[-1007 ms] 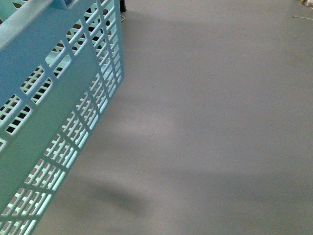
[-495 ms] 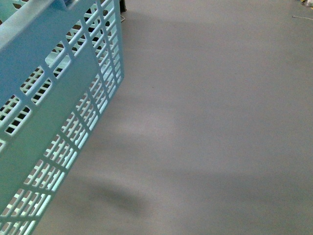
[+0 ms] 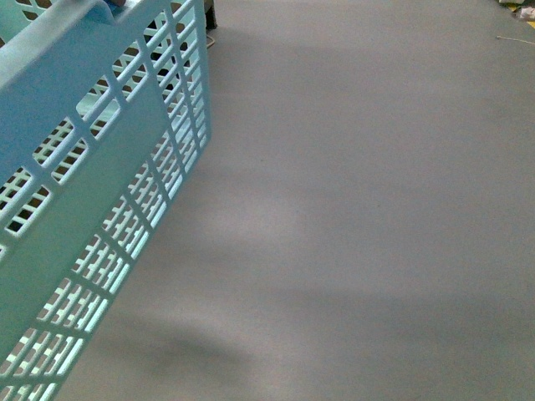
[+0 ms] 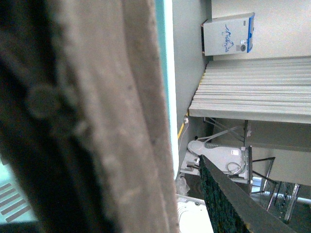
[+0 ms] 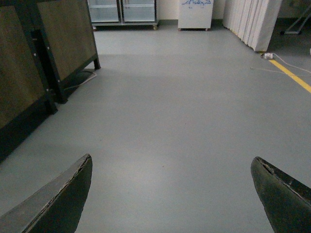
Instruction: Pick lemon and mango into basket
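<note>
The teal basket [image 3: 58, 67] fills the 9 o'clock side of the front view, from 11 down to 7 o'clock. It is tilted, with its slotted long wall facing the camera over a bare grey floor [image 3: 359, 209]. A soft shadow [image 3: 201, 351] lies on the floor at 7 o'clock.

In the left wrist view a blurred brown band [image 4: 126, 97] crosses very close to the lens, with a thin teal strip of the basket just beside it. Only 1 dark finger [image 4: 228, 204] of the left claw [image 4: 121, 150] shows clearly, so I cannot tell whether that claw is clenched.

The right claw [image 5: 171, 160] is released: its 2 fingers stand wide apart over the floor with nothing between them, and no basket shows in its view.

A white unit [image 4: 228, 34] carries a blue script mark, too small to read. It stands near folded white panels [image 4: 252, 92].
</note>
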